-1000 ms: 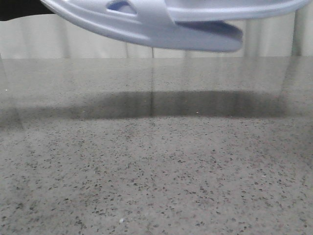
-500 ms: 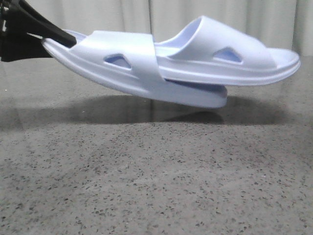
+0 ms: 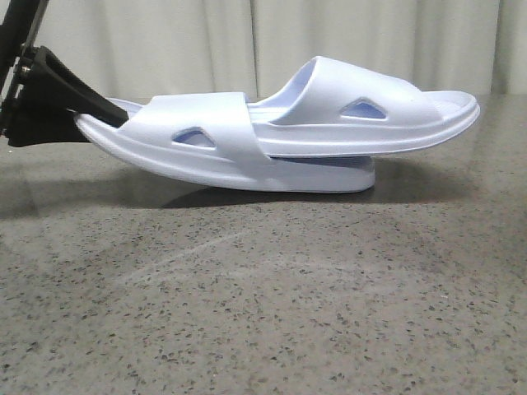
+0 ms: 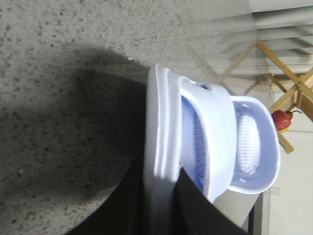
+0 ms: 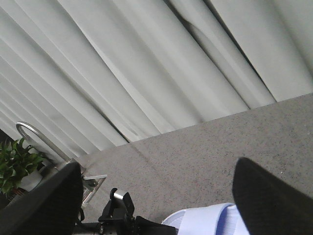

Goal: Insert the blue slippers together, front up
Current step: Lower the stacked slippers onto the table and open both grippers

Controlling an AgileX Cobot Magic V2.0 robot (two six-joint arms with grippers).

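Observation:
Two pale blue slippers are slotted together in the front view. The upper slipper point(image 3: 370, 107) has its sole end pushed under the strap of the lower slipper point(image 3: 198, 136). The lower slipper's right end rests on the table point(image 3: 263, 313) and its left end is raised. My left gripper point(image 3: 82, 115) is shut on that raised end. In the left wrist view the gripper point(image 4: 164, 169) pinches the lower slipper's sole point(image 4: 161, 122), with the other slipper point(image 4: 254, 142) behind it. My right gripper point(image 5: 156, 196) is open and empty above a slipper point(image 5: 205, 220).
Pale curtains point(image 3: 247, 41) hang behind the table's far edge. A wooden rack point(image 4: 286, 88) stands beyond the table in the left wrist view. A potted plant point(image 5: 14, 166) and a metal handle point(image 5: 39, 139) sit off the table's side.
The joined slippers came down from the top of the front view to the table. The left gripper came into view, still holding them.

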